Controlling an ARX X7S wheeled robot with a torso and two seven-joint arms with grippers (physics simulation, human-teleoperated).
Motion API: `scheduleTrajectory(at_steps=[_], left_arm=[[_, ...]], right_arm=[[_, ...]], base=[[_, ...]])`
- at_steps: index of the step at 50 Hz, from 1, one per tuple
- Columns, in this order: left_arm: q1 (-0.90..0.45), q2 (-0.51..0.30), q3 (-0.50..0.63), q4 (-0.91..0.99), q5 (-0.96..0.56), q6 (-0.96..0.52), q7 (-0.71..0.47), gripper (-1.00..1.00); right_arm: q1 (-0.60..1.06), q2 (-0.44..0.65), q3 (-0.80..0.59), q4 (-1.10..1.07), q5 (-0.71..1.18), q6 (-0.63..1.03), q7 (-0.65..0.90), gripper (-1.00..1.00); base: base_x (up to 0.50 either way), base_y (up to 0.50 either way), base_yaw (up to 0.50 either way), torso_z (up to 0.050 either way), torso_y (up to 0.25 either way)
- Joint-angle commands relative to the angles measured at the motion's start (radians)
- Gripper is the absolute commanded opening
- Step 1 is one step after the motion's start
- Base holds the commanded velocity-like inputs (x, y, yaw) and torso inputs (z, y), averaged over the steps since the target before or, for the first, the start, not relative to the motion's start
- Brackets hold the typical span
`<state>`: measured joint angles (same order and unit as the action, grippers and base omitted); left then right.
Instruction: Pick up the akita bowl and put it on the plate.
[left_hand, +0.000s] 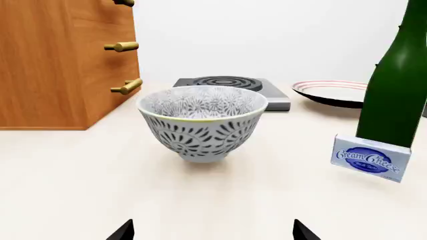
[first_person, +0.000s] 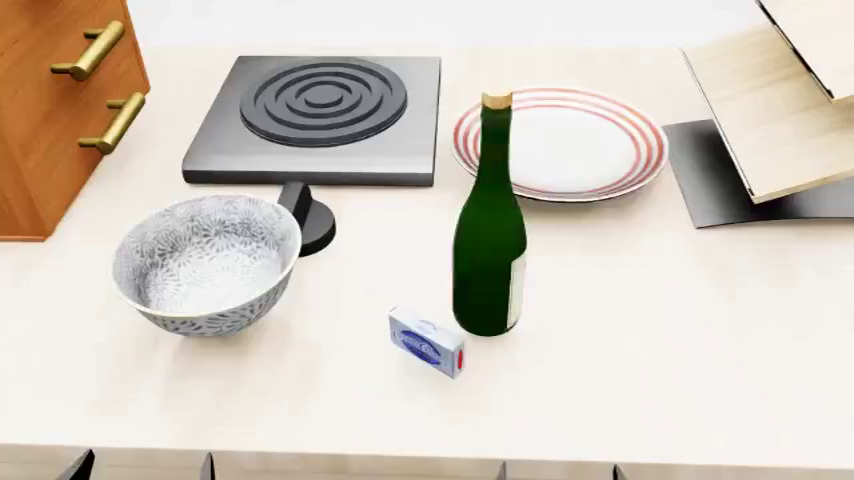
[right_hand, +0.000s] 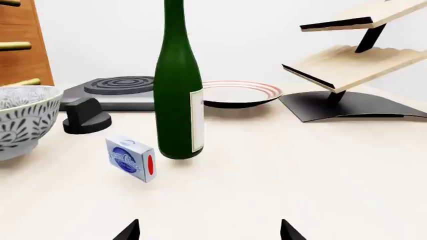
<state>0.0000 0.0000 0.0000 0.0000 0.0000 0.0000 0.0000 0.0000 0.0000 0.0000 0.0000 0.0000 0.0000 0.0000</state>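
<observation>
1. While the bowl stands upright on the counter, nothing touches it; it sits just in front of the burner, beside a wooden cabinet.
2. The plate lies flat to the burner's right, well apart from the bowl.
3. A green bottle stands between them, with a cream cheese box at its foot.
4. The left tool faces the bowl, its tips apart and empty.
5. The right tool points at the bottle, also spread and empty.
</observation>
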Motion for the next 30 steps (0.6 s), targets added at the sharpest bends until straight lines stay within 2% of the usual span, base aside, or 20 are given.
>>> scheduleTrajectory(at_steps=[1,15,21,30], left_arm=[[0.004,-0.016,0.018,0.005,-0.016,0.0,-0.018,1.0],[0.004,-0.05,0.065,-0.002,-0.051,0.028,-0.061,1.0],[0.053,-0.062,0.065,0.123,-0.051,0.051,-0.095,1.0],[0.062,-0.091,0.089,0.333,-0.003,-0.033,-0.129,1.0]], right_arm=[[-0.003,0.017,-0.022,-0.005,0.017,0.0,0.022,1.0],[0.016,0.05,-0.076,0.041,0.018,-0.02,0.092,1.0],[-0.027,0.067,-0.077,-0.082,0.027,-0.005,0.111,1.0],[-0.048,0.089,-0.073,-0.279,0.04,0.076,0.137,1.0]], base=[[0.0,0.0,0.0,0.0,0.0],[0.0,0.0,0.0,0.0,0.0],[0.0,0.0,0.0,0.0,0.0],[0.0,0.0,0.0,0.0,0.0]])
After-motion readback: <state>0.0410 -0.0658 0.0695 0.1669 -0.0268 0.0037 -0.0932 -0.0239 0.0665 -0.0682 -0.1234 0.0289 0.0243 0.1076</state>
